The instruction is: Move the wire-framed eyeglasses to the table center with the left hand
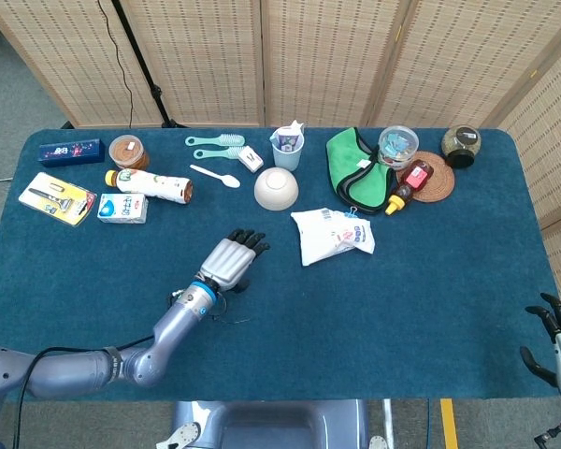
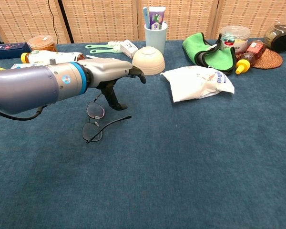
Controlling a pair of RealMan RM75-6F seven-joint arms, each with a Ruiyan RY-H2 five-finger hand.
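The wire-framed eyeglasses (image 2: 96,122) lie on the blue table (image 2: 190,162) with one temple arm folded out to the right. My left hand (image 2: 109,74) hovers just over them with the fingers stretched forward and the thumb pointing down beside the upper lens, holding nothing. In the head view the left hand (image 1: 232,261) is left of the table's middle and covers most of the glasses. My right hand (image 1: 553,342) hangs off the table's near right corner, fingers apart and empty.
A white bowl (image 1: 276,187) and a white plastic bag (image 1: 332,234) lie beyond and to the right of the left hand. A spoon (image 1: 215,175), a lying bottle (image 1: 150,184), a cup (image 1: 287,148) and a green cloth (image 1: 355,168) line the far side.
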